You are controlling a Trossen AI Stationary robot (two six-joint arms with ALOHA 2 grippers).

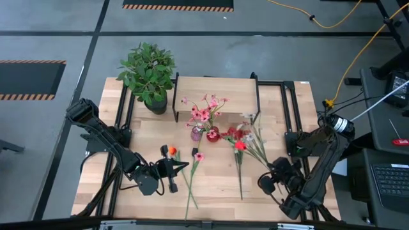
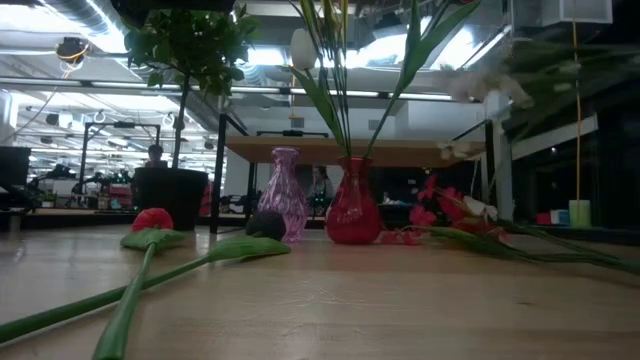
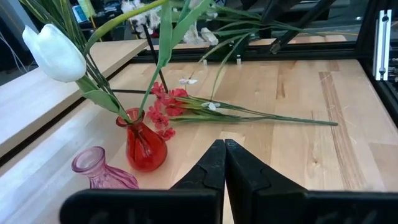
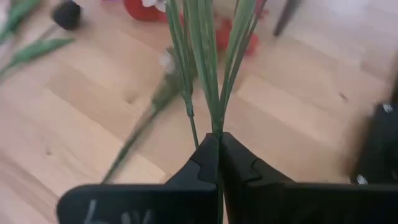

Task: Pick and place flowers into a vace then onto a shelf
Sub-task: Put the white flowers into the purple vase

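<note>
Wooden shelf [image 1: 217,86] stands at the table's far edge; the red vase [image 1: 213,135] holding pink flowers [image 1: 206,112] sits just before it, bare tabletop [image 1: 217,185] nearer. Left gripper [image 1: 182,167] rests shut and empty left of the vase. Right gripper [image 4: 219,149] pinches loose stems [image 4: 202,56] right of it.

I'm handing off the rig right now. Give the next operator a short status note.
Left gripper: shut, empty, raised over the table's left front.
Right gripper: shut on flower stems at the right front.
Red vase already holds flowers, including a white tulip; pink vase beside it is empty. Both stand on the table in front of the shelf.
Loose flowers lie on the table.
Left: place remaining flowers, then move vases onto the shelf.
</note>
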